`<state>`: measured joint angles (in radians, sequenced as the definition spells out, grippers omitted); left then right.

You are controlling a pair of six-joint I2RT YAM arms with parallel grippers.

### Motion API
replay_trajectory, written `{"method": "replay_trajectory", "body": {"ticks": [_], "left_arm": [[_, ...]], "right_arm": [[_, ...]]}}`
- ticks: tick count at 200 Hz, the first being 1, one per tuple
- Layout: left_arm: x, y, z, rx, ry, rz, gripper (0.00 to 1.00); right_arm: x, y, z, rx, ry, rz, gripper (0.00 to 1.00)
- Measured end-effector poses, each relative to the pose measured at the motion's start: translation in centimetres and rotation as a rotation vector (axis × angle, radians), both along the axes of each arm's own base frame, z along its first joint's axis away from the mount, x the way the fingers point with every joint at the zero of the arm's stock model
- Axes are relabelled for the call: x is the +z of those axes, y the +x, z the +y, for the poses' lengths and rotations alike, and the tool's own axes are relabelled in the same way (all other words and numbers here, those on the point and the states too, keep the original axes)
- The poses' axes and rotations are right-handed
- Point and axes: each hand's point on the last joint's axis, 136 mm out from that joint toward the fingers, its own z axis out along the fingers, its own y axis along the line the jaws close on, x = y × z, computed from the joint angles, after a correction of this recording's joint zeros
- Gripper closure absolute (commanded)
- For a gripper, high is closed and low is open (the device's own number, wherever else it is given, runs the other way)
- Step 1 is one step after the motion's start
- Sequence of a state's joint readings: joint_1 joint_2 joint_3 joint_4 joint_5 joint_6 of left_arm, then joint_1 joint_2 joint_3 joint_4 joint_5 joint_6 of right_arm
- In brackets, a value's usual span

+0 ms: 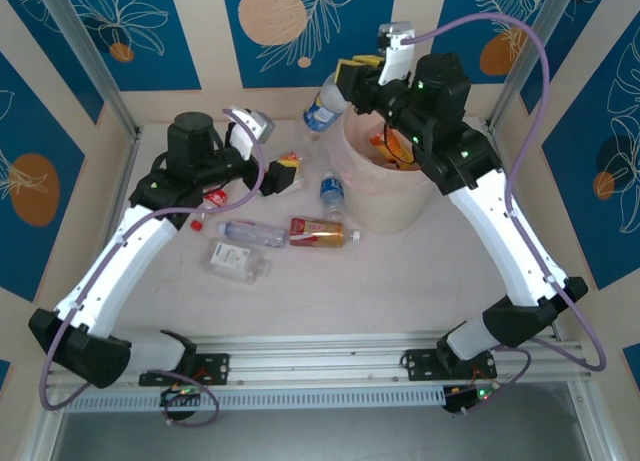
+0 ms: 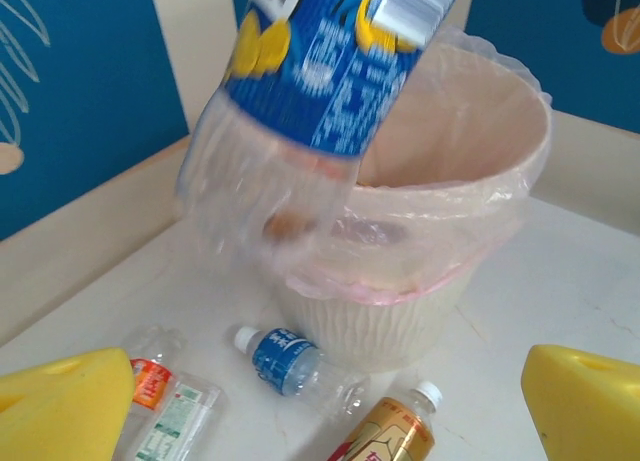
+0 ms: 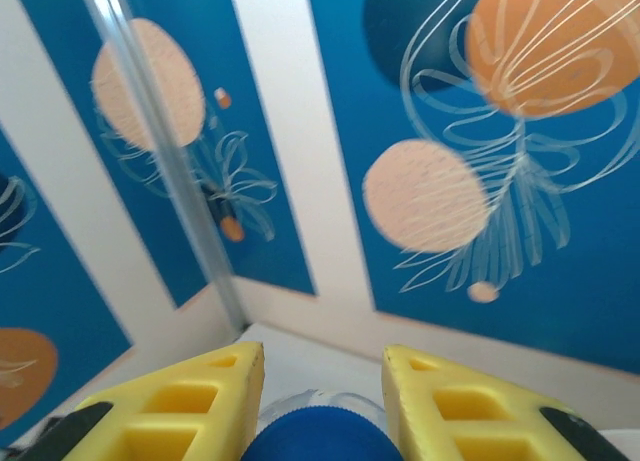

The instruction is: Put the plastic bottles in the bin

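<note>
Blue floral wall panels (image 1: 150,31) frame a pale table (image 1: 425,269), where the right gripper (image 3: 322,409) clenches a blue-labelled bottle (image 1: 322,106) by its cap end, apparently just outside the far-left rim of the bin (image 1: 395,213); the blurred wrist view leaves the overlap unclear. The left gripper (image 1: 288,174) stands wide and empty above loose bottles (image 1: 322,231) beside the bin. The carry looks nearly done. Next, the bottle likely needs shifting over the bin's mouth before release.

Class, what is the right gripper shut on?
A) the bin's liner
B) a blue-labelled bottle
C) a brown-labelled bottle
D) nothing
B: the yellow fingers of the right gripper pinch the blue-labelled bottle at its cap, holding it up near the bin.
</note>
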<state>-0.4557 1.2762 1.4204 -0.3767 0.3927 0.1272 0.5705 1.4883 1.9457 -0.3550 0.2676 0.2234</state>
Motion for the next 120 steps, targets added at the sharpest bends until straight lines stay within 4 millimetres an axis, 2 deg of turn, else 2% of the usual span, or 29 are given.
{"method": "replay_trajectory", "body": {"ticks": [49,64,84,120], "left_arm": [[0.1,0.7,2.3,0.155,-0.003,-0.003,0.01],[0.1,1.1,2.9,0.205,-0.005,0.001,0.01],[0.1,1.7,3.9,0.276,-0.006,0.006,0.0],[-0.4,2.6,5.5,0.389,0.007,0.024,0.0]], "right_arm": [[2.7,1.0,-4.2,-0.241,-0.113,-0.071,1.0],[2.7,1.5,-5.2,-0.297,-0.139,-0.064,1.0],[1.2,2.4,-6.1,-0.351,-0.184,-0.014,1.0],[-4.5,4.9,-6.5,-0.407,-0.293,0.149,1.0]]}}
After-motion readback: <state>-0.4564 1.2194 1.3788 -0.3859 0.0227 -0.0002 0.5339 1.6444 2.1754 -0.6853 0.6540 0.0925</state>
